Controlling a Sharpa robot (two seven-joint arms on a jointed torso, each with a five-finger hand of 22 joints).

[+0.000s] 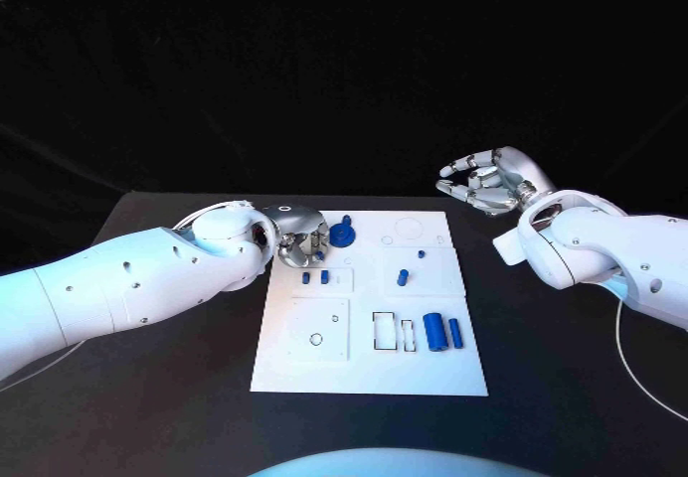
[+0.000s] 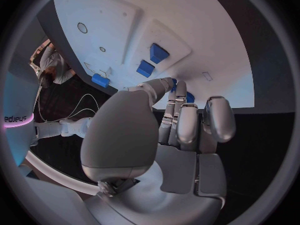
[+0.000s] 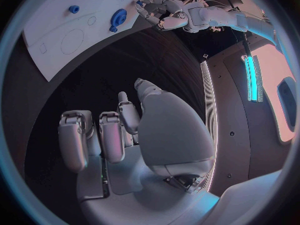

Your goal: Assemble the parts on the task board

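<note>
The white task board (image 1: 370, 368) lies in the middle of the black table. A blue gear-like part (image 1: 346, 234) stands at its far left corner, and my left hand (image 1: 301, 239) hovers just beside it with fingers curled and a small blue peg in them. The right wrist view shows a small gap between the left hand (image 3: 164, 12) and the gear (image 3: 119, 16). Two small blue blocks (image 2: 158, 52) lie just past the fingertips (image 2: 187, 127). Two blue cylinders (image 1: 434, 332) lie at the board's near right. My right hand (image 1: 492, 182) is raised beyond the board's far right corner, curled and empty.
More small blue parts lie on the board: a peg (image 1: 403, 277) near the middle and a tiny piece (image 1: 389, 238) at the far edge. Empty outlined slots (image 1: 387, 332) and a ring recess (image 1: 317, 339) mark the near half. Bare black table (image 1: 559, 378) surrounds the board.
</note>
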